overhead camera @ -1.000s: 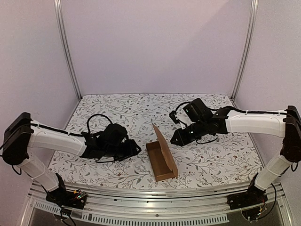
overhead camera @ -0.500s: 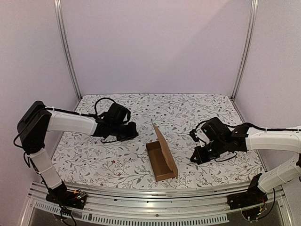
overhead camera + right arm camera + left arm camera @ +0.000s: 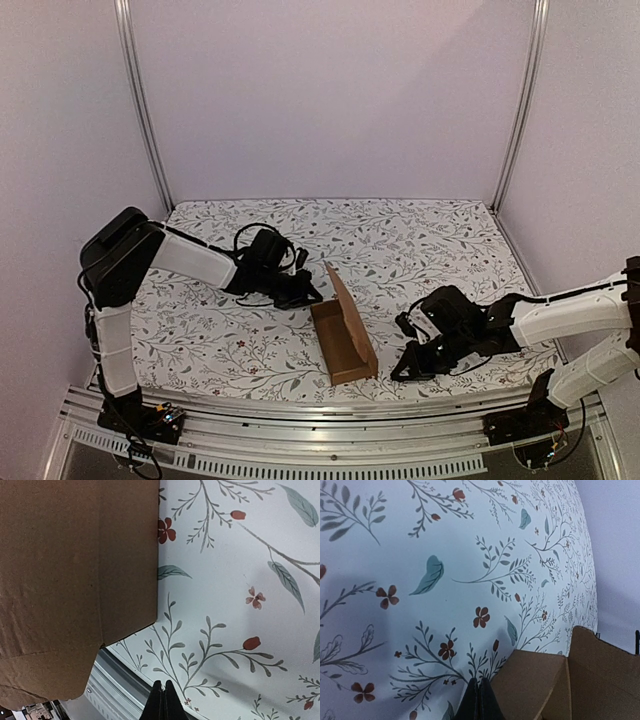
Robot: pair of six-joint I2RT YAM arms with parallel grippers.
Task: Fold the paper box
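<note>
The paper box (image 3: 343, 340) is plain brown cardboard, a small oblong tray near the table's front middle with its lid flap standing up along the right side. My left gripper (image 3: 308, 295) is shut and empty, its tip low by the box's far left corner; in the left wrist view the box (image 3: 570, 680) lies just right of the closed fingertips (image 3: 479, 700). My right gripper (image 3: 400, 372) is shut and empty, down at the table right of the box's near end. In the right wrist view the box (image 3: 75, 570) fills the upper left, apart from the closed gripper (image 3: 163, 700).
The floral tablecloth (image 3: 450, 250) covers the table. A metal rail (image 3: 330, 405) runs along the front edge, close below the right gripper. Two upright frame posts (image 3: 145, 110) (image 3: 520, 100) stand at the back corners, with plain walls behind.
Both grippers have closed. The left arm swung back and then right toward the box's far corner. The right arm dropped from behind the box to its near right side.
</note>
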